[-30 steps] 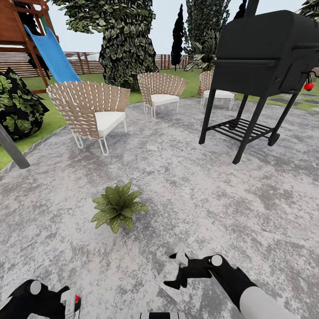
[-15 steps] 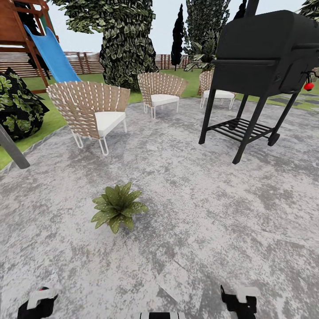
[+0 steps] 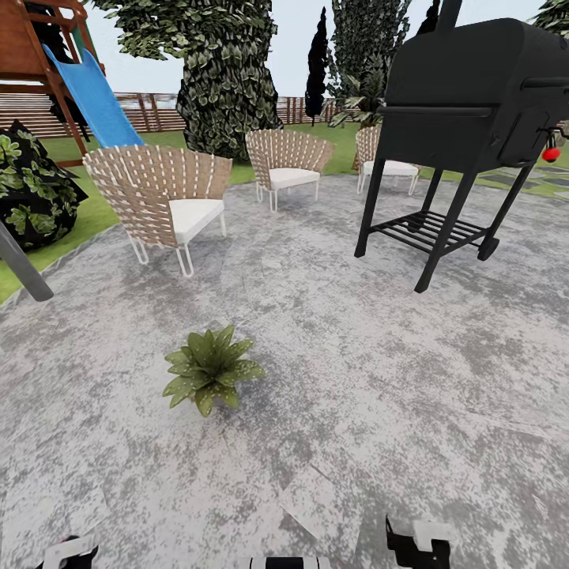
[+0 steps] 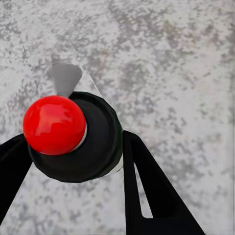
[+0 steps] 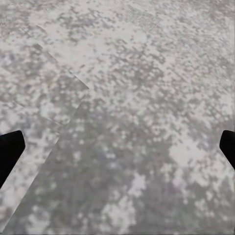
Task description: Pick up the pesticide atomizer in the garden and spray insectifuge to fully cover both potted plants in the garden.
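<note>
Head view: one potted plant, a low rosette of pointed green leaves, is seen standing on grey mottled paving, ahead and slightly to the left. Behind it are set three wicker chairs, a black barbecue grill, a blue slide and, far off, a slatted wooden fence. Both arms are held low, at the lower edge of the picture: the left end effector and the right end effector are barely seen there.

Left wrist view: the left end effector is closed around a round dark object topped by a red ball, seen end-on above the paving. It is judged to be the pesticide atomizer, though neither label nor spray head can be made out.

Right wrist view: the right end effector is spread wide, its dark fingertips at opposite edges, with nothing held over bare paving.

The step in hand is judged to be bringing the atomizer to the plant. It would be done well if the arm were raised, the nozzle aimed at the rosette's centre from close by, and the spray swept across every leaf.
</note>
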Tool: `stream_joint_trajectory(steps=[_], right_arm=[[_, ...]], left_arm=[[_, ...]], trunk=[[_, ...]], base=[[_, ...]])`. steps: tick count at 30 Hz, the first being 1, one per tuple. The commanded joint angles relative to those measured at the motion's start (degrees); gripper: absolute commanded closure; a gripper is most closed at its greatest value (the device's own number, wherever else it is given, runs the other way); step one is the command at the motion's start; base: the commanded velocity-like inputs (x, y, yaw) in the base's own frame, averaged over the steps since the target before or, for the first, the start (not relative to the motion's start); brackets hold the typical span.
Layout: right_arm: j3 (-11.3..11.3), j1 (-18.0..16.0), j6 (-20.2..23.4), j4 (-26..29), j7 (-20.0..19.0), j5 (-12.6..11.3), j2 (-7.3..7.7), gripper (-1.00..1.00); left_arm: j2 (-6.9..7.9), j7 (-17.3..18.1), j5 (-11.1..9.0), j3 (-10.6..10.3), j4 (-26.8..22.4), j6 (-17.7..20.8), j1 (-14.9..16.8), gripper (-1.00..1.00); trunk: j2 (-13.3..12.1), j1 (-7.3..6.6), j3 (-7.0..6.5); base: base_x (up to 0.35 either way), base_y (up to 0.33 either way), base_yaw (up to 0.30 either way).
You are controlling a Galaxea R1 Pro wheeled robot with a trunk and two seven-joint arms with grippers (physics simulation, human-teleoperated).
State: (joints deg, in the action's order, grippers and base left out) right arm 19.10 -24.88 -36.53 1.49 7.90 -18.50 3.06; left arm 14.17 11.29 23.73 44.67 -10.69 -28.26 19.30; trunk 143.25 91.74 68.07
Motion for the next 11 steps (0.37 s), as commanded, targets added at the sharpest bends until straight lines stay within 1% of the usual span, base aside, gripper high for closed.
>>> stream_joint_trajectory(steps=[1, 5, 11], right_arm=[[0.5, 0.4, 0.0, 0.0, 0.4, -0.1, -0.15, -1.00], [0.5, 1.1, 0.0, 0.0, 0.4, -0.1, -0.17, -1.00], [0.5, 1.1, 0.0, 0.0, 0.4, -0.1, -0.20, -1.00]], left_arm=[[-0.17, 0.4, 0.2, 0.6, 0.2, -0.1, 0.0, 1.00], [-0.36, 0.4, 0.3, 0.6, 0.6, -0.1, 0.0, 1.00], [-0.46, 0.4, 0.3, 0.6, 1.9, 0.0, 0.0, 1.00]], trunk=[[0.0, -0.01, 0.04], [0.0, -0.01, 0.04], [0.0, -0.01, 0.04]], base=[[0.000, 0.000, 0.000], [0.000, 0.000, 0.000], [0.000, 0.000, 0.000]])
